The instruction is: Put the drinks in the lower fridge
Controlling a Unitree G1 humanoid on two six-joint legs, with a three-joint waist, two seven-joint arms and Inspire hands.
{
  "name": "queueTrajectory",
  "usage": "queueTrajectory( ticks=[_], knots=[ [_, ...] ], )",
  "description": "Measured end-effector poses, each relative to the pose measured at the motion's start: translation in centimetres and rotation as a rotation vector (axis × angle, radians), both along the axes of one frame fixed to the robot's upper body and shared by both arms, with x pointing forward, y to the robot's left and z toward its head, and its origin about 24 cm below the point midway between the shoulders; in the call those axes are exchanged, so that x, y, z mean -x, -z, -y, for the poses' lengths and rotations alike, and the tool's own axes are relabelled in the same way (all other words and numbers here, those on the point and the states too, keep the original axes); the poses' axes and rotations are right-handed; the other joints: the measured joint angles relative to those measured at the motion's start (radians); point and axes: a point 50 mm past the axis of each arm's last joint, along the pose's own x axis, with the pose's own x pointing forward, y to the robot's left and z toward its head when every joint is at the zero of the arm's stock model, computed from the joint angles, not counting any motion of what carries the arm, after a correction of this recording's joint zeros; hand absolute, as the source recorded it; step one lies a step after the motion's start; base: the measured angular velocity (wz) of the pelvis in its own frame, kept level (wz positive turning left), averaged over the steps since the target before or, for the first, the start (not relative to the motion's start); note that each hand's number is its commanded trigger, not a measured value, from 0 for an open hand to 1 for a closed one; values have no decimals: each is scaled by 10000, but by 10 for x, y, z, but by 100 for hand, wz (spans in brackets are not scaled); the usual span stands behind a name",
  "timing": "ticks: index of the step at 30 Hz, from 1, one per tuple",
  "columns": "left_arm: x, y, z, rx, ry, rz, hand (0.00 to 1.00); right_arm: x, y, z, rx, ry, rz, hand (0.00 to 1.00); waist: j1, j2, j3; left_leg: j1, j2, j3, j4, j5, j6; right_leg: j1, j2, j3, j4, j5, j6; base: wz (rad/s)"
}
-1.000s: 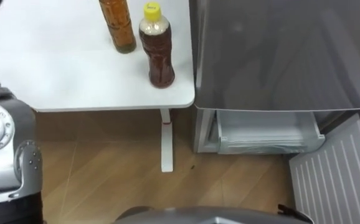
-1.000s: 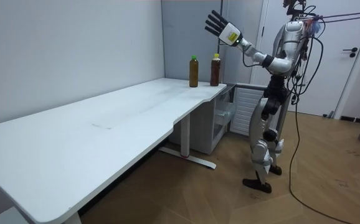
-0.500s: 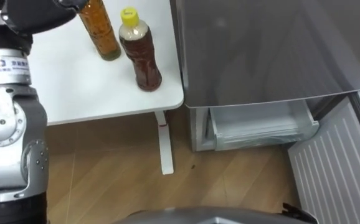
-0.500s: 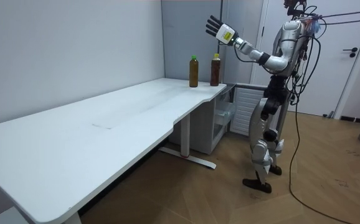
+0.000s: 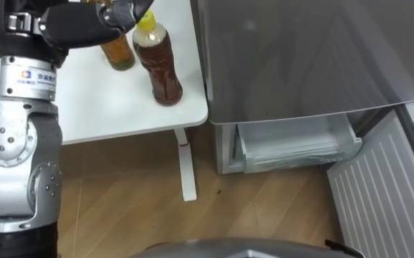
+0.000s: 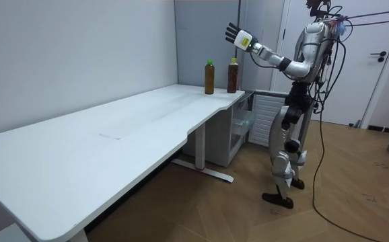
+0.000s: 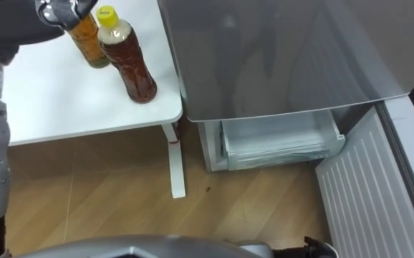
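Now, yellow-capped bottle (image 5: 158, 72) brown-filled, amber bottle (image 5: 119, 56) just beside

We see a long white bench (image 6: 114, 128) along a pale grey wall (image 6: 66, 54), a wood floor (image 6: 363, 202), and a white door (image 6: 383, 40).

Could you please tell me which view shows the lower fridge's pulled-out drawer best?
The right eye view: the pulled-out drawer lies whole, central and unblocked under the grey fridge door. The left eye view shows it much the same. In the room view it is small, beside a leg of the white table.
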Motion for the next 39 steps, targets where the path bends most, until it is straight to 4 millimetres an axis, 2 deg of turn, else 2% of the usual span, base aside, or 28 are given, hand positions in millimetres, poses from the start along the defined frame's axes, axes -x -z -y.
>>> queueTrajectory(
  ticks=[9,21,39],
  knots=[
    [-5,19,11,-131,935,-1123,0,0,0,1,151,-187,-246,0,15,45,-22,-46,8,16,11,0,0,-1,6,25,73,0,-1,0],
    [-5,21,13,-216,1164,-1269,0,1,-1,3,353,-495,-379,0,5,128,-55,-8,22,41,42,5,7,-5,7,54,148,0,-1,0],
    [-6,22,17,-266,1473,-1359,0,8,0,4,499,-1118,-1099,0,20,99,-34,-21,25,48,40,26,12,-4,7,55,158,0,-1,0]
  ],
)
